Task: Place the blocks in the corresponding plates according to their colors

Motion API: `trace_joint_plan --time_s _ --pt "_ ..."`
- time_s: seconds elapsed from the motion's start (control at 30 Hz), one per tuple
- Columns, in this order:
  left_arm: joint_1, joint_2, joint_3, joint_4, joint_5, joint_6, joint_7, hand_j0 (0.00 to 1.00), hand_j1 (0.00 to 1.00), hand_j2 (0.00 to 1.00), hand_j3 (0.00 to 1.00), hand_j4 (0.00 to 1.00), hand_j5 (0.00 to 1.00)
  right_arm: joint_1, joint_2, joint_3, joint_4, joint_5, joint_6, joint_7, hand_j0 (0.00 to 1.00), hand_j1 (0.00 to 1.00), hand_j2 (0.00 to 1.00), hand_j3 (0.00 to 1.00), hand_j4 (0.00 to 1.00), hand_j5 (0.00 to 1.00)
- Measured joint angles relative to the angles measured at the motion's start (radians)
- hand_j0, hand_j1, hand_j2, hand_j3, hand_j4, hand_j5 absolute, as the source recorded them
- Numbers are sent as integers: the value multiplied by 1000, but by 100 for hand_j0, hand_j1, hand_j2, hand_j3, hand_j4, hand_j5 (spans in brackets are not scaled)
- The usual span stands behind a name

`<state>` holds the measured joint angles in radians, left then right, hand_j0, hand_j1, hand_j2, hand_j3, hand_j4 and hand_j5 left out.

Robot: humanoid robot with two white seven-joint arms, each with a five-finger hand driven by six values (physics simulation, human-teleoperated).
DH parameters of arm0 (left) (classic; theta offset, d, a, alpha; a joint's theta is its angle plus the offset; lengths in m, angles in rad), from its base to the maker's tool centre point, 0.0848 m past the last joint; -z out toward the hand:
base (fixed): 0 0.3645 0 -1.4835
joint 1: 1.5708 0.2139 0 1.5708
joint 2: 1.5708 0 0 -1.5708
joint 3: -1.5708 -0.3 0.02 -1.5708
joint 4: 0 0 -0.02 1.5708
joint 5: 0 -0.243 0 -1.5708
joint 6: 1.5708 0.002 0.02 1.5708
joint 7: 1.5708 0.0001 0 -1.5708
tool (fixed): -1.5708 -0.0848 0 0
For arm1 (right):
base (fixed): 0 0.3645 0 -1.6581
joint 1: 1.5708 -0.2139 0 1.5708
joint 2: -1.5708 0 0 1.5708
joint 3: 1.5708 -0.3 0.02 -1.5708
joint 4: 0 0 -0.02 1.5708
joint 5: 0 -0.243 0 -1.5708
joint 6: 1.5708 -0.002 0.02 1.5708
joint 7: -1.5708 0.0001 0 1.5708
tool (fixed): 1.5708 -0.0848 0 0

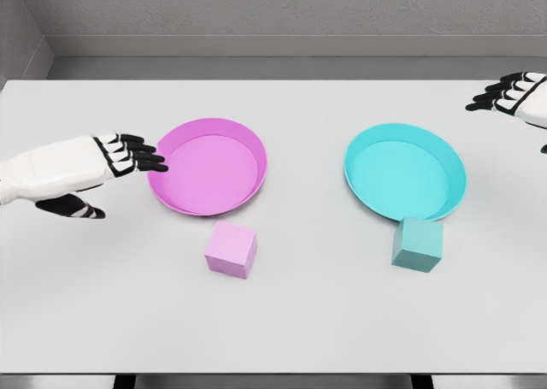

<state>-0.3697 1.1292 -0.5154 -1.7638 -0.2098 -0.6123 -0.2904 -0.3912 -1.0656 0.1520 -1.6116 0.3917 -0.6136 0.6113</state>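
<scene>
resting by smooth round plates, matte cubes untouched; left hand (120,156) and right hand (511,94) relaxed, empty

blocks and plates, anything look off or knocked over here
Nothing stands out. The pink block and the teal block sit flat on the table, each just in front of its matching plate, the pink plate and the teal plate. Both plates are upright and empty; neither block is placed yet.
</scene>
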Motion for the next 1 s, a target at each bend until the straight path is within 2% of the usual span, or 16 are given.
trace_joint_plan --time_s 0.07,0.1,0.17,0.23,0.3,0.33,0.43,0.5,0.6,0.67,0.77,0.87,1.0 --pt "-5 -4 -8 0 -3 0 -13 100 100 100 100 100 100 0 0 1 -9 1 0 0 100 100 100 100 100 100" --pt "-31 -6 -15 1 -10 -2 -17 100 100 100 100 100 100 -3 1 1 -14 0 0 0 100 100 100 100 100 100" --pt "-101 -5 -53 1 -1 1 -21 100 100 100 100 100 100 -5 1 1 -19 0 0 0 100 100 100 100 100 100" --pt "-225 -5 -84 1 -5 -1 -26 100 100 100 100 100 100 -11 2 1 -21 0 0 0 100 100 100 100 100 100" --pt "-236 -4 -100 1 -8 0 -57 100 100 100 100 100 100 -14 3 0 -22 4 0 0 100 100 100 100 100 100" --pt "-264 -6 -111 1 -32 1 -71 100 100 100 100 100 100 -12 5 0 -22 6 0 0 100 100 100 100 100 100" --pt "-299 -11 -137 0 -128 0 -97 100 100 100 100 100 100 0 20 2 -23 37 0 0 100 100 100 100 100 100" --pt "-302 -16 -153 0 -200 0 -106 100 100 100 100 100 100 -11 34 21 -36 51 0 0 100 100 100 100 100 100" --pt "-333 -51 -191 0 -276 0 -156 99 99 99 99 99 99 -136 40 111 -75 58 2 0 100 100 100 100 100 100" --pt "-362 -108 -218 -1 -297 0 -207 99 99 99 99 99 99 -147 40 180 -93 61 1 0 100 100 100 100 100 100" --pt "-440 -185 -279 -1 -308 0 -244 99 99 99 99 99 99 -173 30 264 -113 63 1 0 100 100 100 100 100 100" --pt "-443 -217 -327 -1 -298 -1 -229 99 99 99 99 99 99 -175 5 328 -135 64 0 0 100 100 100 100 100 100" --pt "-443 -225 -352 -1 -226 -1 -172 100 100 100 100 100 100 -187 -12 415 -146 66 0 0 100 100 100 100 100 100"
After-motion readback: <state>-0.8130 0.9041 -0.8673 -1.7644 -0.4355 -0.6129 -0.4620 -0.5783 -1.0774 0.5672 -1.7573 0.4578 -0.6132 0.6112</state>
